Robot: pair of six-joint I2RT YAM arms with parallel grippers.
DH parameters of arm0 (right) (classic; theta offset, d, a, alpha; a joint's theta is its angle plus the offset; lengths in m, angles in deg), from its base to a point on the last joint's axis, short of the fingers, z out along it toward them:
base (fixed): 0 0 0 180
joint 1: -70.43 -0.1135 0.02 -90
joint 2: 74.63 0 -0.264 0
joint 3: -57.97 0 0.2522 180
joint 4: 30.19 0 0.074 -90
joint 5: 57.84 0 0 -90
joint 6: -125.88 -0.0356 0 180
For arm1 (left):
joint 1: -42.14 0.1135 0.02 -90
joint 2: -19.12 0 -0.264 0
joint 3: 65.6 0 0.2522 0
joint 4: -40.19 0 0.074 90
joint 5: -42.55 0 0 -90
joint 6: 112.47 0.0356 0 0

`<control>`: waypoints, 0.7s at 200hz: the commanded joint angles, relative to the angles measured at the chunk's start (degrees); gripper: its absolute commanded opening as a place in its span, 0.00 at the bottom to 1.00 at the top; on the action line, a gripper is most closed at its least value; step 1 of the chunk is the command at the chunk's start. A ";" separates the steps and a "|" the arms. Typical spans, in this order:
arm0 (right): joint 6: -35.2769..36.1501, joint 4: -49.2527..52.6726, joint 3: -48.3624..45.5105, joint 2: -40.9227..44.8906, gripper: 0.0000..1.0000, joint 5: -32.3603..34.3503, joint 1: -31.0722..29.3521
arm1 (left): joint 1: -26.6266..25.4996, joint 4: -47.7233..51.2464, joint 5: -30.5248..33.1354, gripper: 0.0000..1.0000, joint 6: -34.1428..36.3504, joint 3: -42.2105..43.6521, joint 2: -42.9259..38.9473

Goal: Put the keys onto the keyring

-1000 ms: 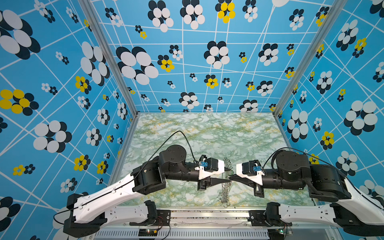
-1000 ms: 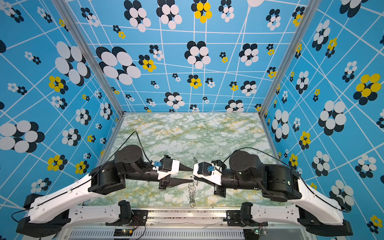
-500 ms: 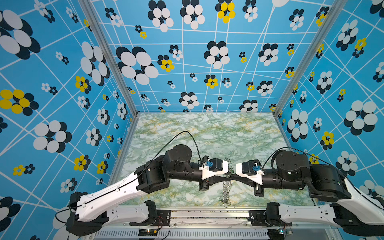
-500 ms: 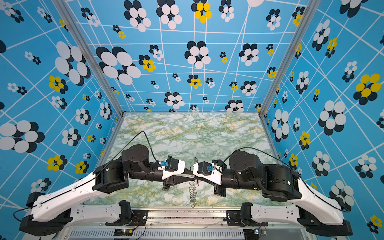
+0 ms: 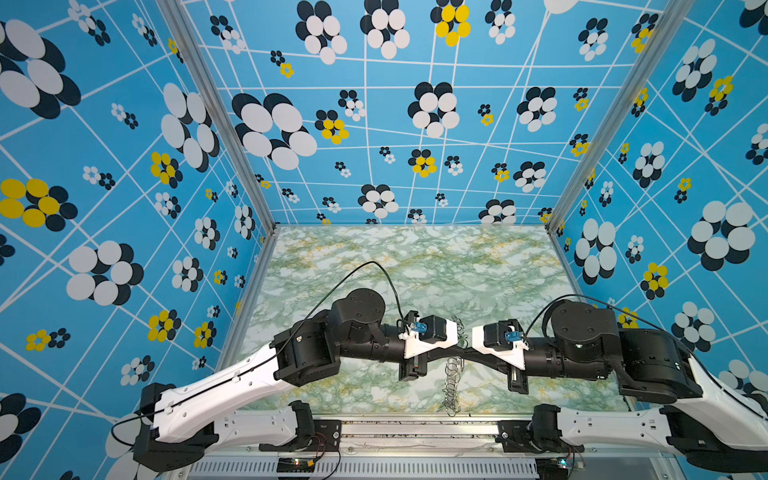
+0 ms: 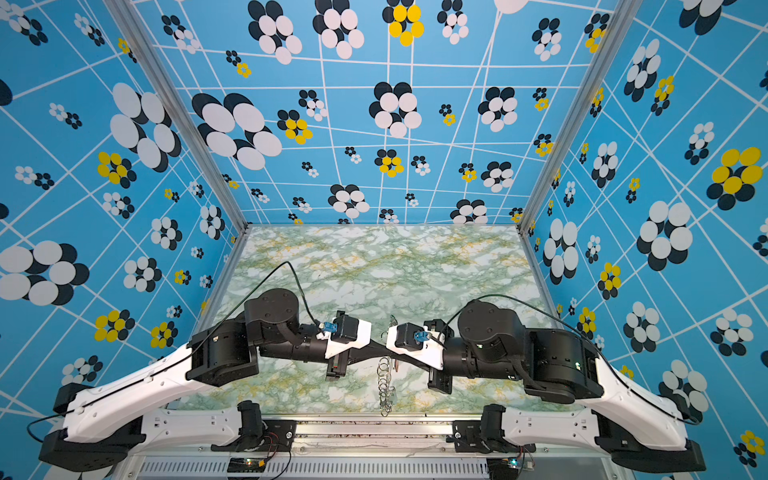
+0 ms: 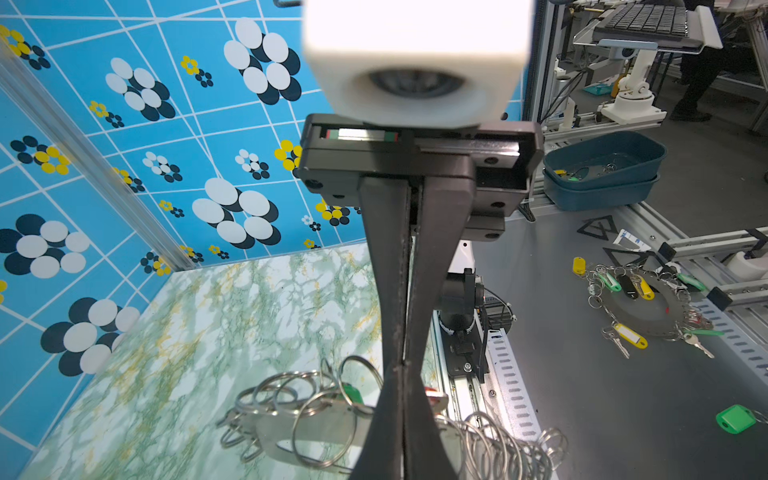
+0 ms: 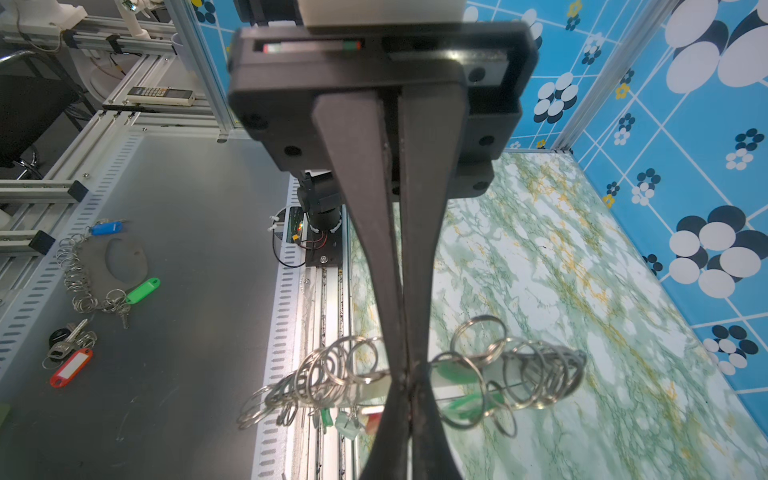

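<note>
The keyring (image 5: pixel 452 374) is held on edge over the surface (image 5: pixel 415 270) by the closed right pincer (image 8: pixel 409 386), a green tag (image 8: pixel 457 370) seemingly already among its rings, while the left pincer (image 7: pixel 403 365), closed beside the red tag (image 7: pixel 434 395), probably has that key left to thread.

Far tabletop (image 5: pixel 415 266) lies open; keyring (image 5: pixel 452 388) blocks the near middle

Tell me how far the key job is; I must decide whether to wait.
Done, it seems: a green tag hangs among the keyring's rings. In hand: the right gripper holds the keyring on edge; the left gripper is shut tip to tip with it, beside a red tag. Left to do: probably getting the red tag onto a ring.
</note>
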 commanded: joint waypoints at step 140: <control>-1.79 -3.57 -0.59 3.32 0.28 2.27 0.24 | -0.78 -9.46 1.51 0.00 2.92 3.91 -5.71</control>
